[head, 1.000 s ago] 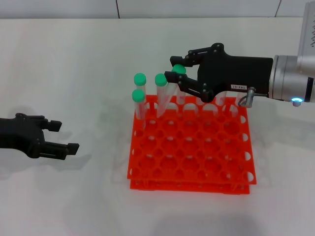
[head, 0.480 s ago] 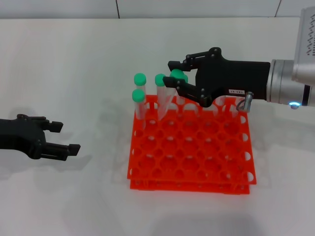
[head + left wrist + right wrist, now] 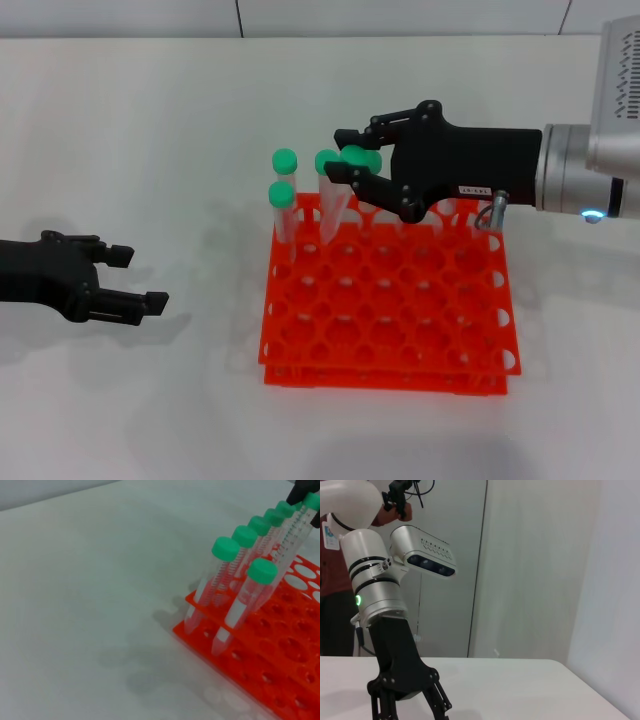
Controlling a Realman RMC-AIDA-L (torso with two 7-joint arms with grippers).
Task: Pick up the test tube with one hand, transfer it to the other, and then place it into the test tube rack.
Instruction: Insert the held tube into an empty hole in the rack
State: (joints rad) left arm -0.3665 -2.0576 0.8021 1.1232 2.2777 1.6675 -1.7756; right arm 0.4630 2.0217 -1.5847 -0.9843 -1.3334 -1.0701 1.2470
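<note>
The test tube (image 3: 358,157), clear with a green cap, stands tilted at the back row of the orange-red test tube rack (image 3: 390,330). My right gripper (image 3: 338,154), black with a white label, is shut on it just under the cap. The left wrist view shows the same tube (image 3: 300,520) leaning down toward the rack (image 3: 280,680), with the right gripper's fingers (image 3: 301,487) at its cap. My left gripper (image 3: 140,277) rests low at the table's left, open and holding nothing. It also shows in the right wrist view (image 3: 410,711) below its silver wrist.
Other green-capped tubes stand in the rack's back-left corner (image 3: 285,162) (image 3: 281,196) (image 3: 326,163). In the left wrist view several stand in a row (image 3: 225,549). White table surrounds the rack. A person stands behind the left arm (image 3: 330,555).
My right gripper has moved slightly left along the rack's back row with the tube in it. The left gripper has barely shifted.
</note>
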